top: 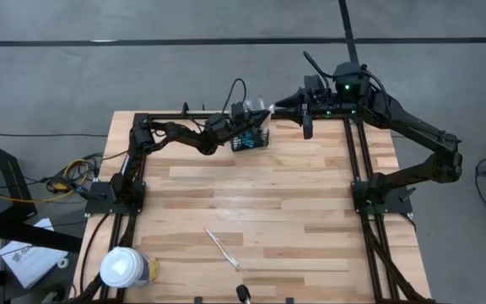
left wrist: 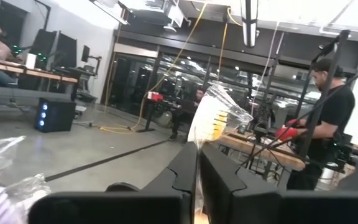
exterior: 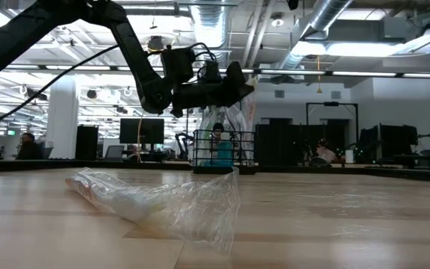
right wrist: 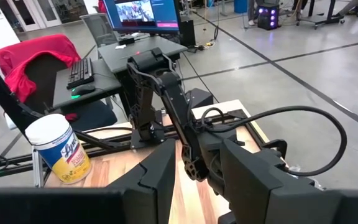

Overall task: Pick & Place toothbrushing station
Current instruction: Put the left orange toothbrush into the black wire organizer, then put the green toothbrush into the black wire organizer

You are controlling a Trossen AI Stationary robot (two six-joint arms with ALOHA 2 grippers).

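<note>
Nearest the low camera, a crinkled clear plastic wrapper lies on the wooden bench, with what looks like a wrapped toothbrush at the near side and a white-lidded cup at the near left corner. Farther back, by the far edge, stands the toothbrushing station, a small black wire-mesh basket, upright, with teal and pale items showing through its mesh. The left gripper hangs just above it, its fingers pressed together on a clear packet with something yellow inside, which sticks up past the tips. This looks like the placing step: an item carried to the basket and not yet let go. The next move would call for lowering the packet into the basket's open top, then parting the fingers without knocking the light mesh frame. The right gripper waits beside the basket at the far edge, fingers part spread and holding nothing.
</note>
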